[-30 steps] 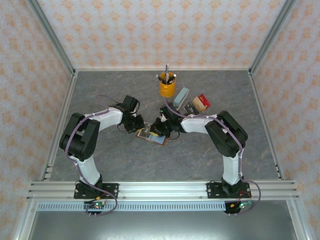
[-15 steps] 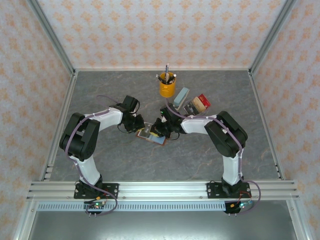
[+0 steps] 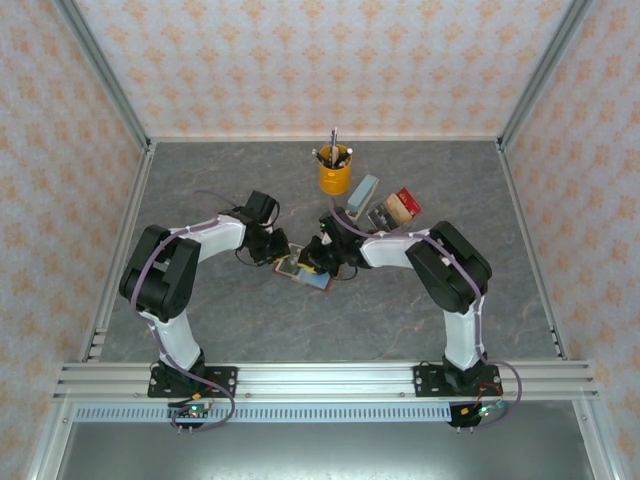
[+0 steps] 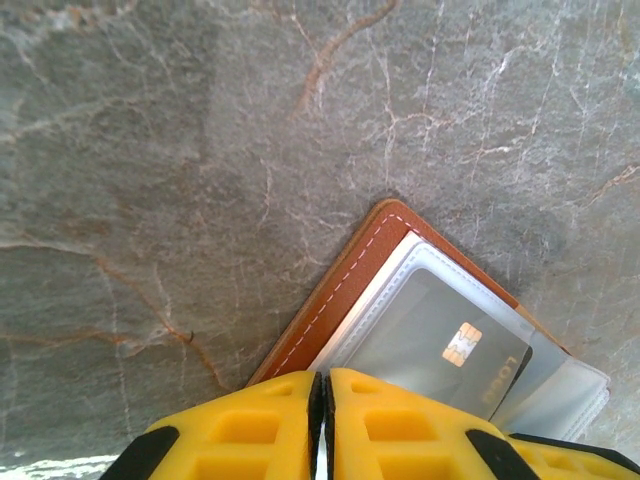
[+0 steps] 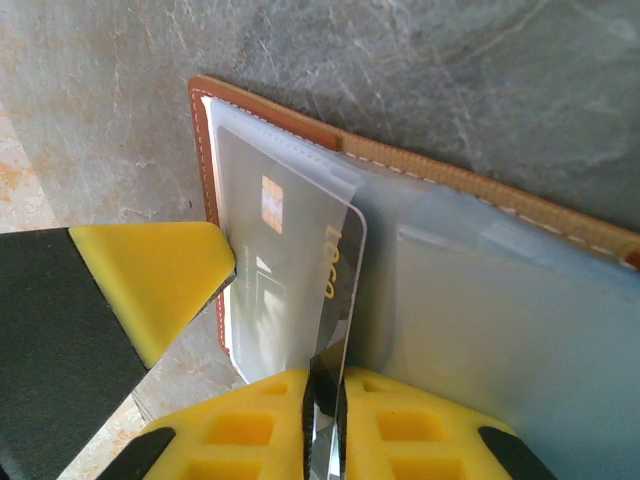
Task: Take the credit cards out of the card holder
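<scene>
Robot lab cell, probably staged as home desk: aluminium frame [image 3: 107, 72], wallpaper-print walls [image 3: 300, 60], stone-look tabletop [image 3: 200, 170], left arm [image 3: 170, 290], right arm [image 3: 455, 275] bolted to rail [image 3: 320, 378], pen cup [image 3: 335, 175].

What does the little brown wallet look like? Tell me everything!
The card holder is reddish-brown leather with pale stitching, lying open and flat on the grey table. Inside are clear plastic sleeves; one holds a grey card with a gold chip. The left gripper, jaws slightly open, rests on its edge; the right gripper pinches that card.
</scene>
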Controlling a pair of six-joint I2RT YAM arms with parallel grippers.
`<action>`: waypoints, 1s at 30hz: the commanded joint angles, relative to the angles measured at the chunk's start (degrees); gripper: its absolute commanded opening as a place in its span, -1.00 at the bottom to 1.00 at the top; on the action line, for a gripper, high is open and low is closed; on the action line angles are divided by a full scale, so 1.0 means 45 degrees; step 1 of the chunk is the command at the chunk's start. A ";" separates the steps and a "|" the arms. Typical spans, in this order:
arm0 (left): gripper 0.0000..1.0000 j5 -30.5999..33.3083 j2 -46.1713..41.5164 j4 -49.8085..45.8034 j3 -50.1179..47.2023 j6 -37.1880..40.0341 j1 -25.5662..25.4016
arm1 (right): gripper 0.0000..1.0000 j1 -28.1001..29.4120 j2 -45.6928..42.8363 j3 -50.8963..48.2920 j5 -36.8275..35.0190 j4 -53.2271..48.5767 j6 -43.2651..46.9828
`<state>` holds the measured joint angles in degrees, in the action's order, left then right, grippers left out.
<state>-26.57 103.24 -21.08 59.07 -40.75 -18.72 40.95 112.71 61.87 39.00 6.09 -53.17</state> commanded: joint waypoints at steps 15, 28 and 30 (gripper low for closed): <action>-0.67 0.0686 0.0288 -0.0978 -0.0670 -0.0092 -0.0025 | -1.00 -0.0128 -0.0620 -0.0659 -0.0545 0.0596 0.1063; -0.58 0.0650 0.0202 -0.0979 -0.0539 0.0023 0.0099 | -1.00 -0.0913 -0.0895 -0.0144 0.0564 -0.2908 0.3386; -0.59 0.0630 0.0183 -0.1017 -0.0485 0.0069 0.0100 | -1.00 -0.0993 -0.0973 -0.0130 0.0553 -0.3057 0.3489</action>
<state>-26.37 102.78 -20.14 58.39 -40.91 -18.61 37.10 110.17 60.75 41.89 -1.45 -40.42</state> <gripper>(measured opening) 0.207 0.043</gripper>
